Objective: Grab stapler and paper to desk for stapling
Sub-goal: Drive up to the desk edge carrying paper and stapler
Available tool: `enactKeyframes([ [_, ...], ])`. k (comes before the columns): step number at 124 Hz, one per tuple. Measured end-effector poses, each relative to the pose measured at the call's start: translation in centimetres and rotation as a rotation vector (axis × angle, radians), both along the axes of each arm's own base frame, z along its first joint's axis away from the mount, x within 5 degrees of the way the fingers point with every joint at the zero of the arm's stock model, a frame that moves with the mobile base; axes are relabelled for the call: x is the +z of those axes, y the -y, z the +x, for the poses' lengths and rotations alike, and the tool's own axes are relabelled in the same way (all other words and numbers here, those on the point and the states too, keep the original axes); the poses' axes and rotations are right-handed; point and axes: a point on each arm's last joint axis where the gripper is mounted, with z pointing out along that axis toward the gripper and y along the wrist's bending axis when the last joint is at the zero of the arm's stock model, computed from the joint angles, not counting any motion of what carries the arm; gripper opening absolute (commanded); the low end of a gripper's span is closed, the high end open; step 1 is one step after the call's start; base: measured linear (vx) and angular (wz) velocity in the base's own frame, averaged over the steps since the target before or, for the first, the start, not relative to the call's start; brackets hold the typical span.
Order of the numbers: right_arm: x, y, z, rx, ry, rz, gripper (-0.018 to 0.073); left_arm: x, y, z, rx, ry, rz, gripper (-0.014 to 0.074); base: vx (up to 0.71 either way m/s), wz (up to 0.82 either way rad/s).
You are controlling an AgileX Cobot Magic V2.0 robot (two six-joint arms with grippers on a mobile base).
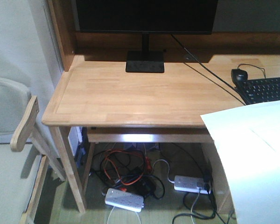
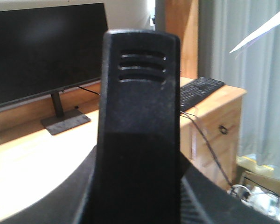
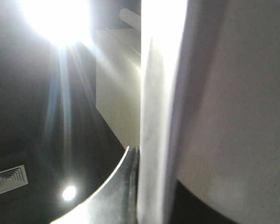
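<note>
1. Left gripper (image 2: pixel 139 205): holds the stapler (image 2: pixel 140 116) clear of the desk (image 1: pixel 140 93). In the left wrist view the stapler stands upright in the centre of the frame. Its black end, with 3 short grooves, is uppermost. The fingers are not clearly visible behind it.

2. Right gripper (image 3: pixel 130 196): holds the paper (image 1: pixel 256 154). In the right wrist view the white sheet appears edge-on and very close, and 1 dark curved finger (image 3: pixel 116 186) lies against its left face. The camera faces up into a bright ceiling light (image 3: pixel 56 18).

3. Paper position: in the front view the sheet is raised at the lower right. It covers the front right corner of the desk and does not lie flat on the top.

4. Desk top: a monitor (image 1: pixel 144 14) stands at the back on a black rectangular base (image 1: pixel 145 61). A black keyboard (image 1: pixel 268 88) lies at the right edge, with a mouse (image 1: pixel 239 74) just beside its rear left corner. A cable runs from the monitor across the top toward the keyboard.

5. Surroundings: a chair (image 1: pixel 9 140) with a wooden armrest stands left of the desk. 2 white power strips (image 1: pixel 124 199) and tangled cables lie on the floor below.
</note>
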Motion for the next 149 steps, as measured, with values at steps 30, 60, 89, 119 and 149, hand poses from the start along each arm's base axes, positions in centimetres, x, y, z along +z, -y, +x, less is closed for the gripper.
enactKeyframes([
  [30,0.00,0.00,0.00,0.000,0.000,0.000,-0.0006,0.00,0.00,0.00,0.000,0.000,0.000,-0.0006,0.36,-0.01],
  [60,0.00,0.00,0.00,0.000,0.000,0.000,-0.0006,0.00,0.00,0.00,0.000,0.000,0.000,-0.0006,0.33,0.00],
  [89,0.00,0.00,0.00,0.000,0.000,0.000,-0.0006,0.00,0.00,0.00,0.000,0.000,0.000,-0.0006,0.29,0.00],
  [119,0.00,0.00,0.00,0.000,0.000,0.000,-0.0006,0.00,0.00,0.00,0.000,0.000,0.000,-0.0006,0.23,-0.01],
  [149,0.00,0.00,0.00,0.000,0.000,0.000,-0.0006,0.00,0.00,0.00,0.000,0.000,0.000,-0.0006,0.17,0.01],
])
